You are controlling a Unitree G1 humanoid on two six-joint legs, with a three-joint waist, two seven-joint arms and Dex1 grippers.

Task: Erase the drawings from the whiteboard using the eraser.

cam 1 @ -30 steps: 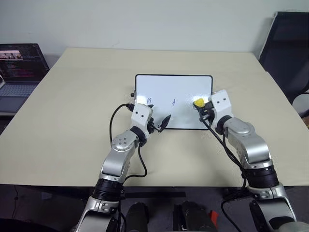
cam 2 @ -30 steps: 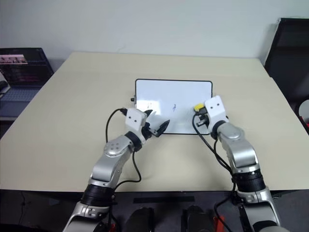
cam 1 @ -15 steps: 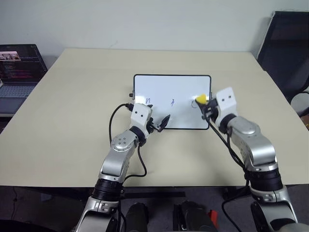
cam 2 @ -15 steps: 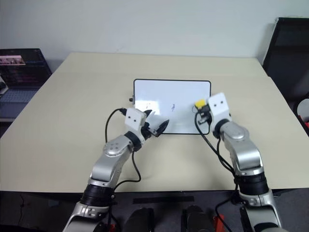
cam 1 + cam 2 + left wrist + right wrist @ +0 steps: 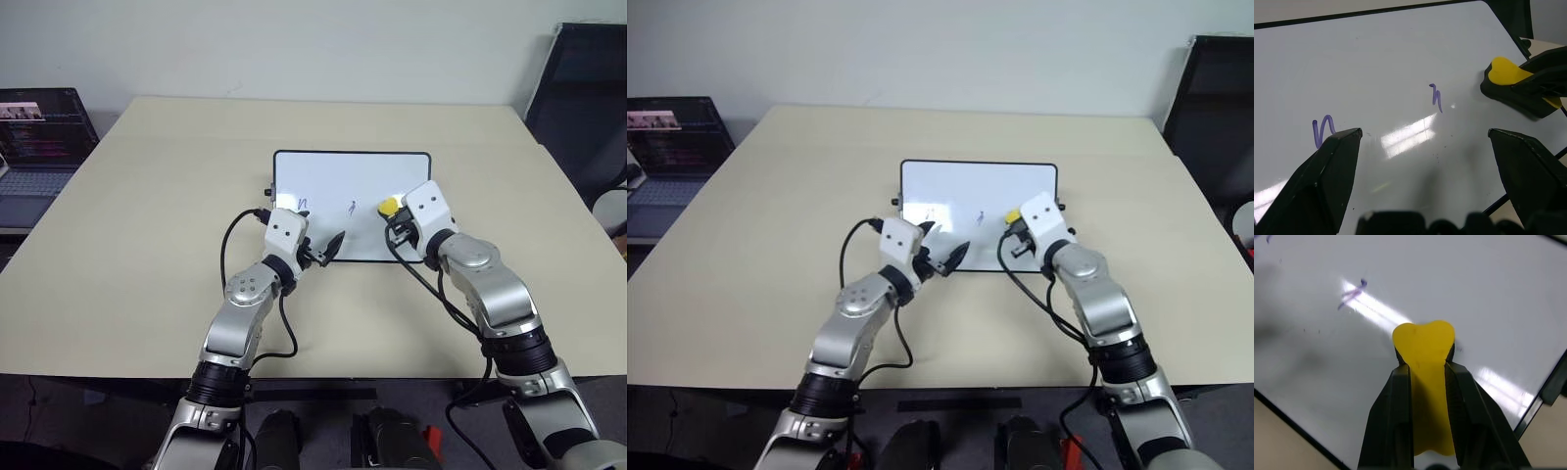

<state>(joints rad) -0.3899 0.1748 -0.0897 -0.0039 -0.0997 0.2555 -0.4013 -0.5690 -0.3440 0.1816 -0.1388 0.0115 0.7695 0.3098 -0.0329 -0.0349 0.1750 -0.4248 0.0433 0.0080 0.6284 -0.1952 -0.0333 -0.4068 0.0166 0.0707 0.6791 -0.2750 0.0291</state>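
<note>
Right gripper clamped on the eraser, centre frame over the whiteboard | left gripper spread wide, holding nothing, lower frame | progress: no circle visible, likely wiped; squiggle and short stroke remain | squiggle: clearest in left wrist view

An open laptop sits beside the beige table.
</note>
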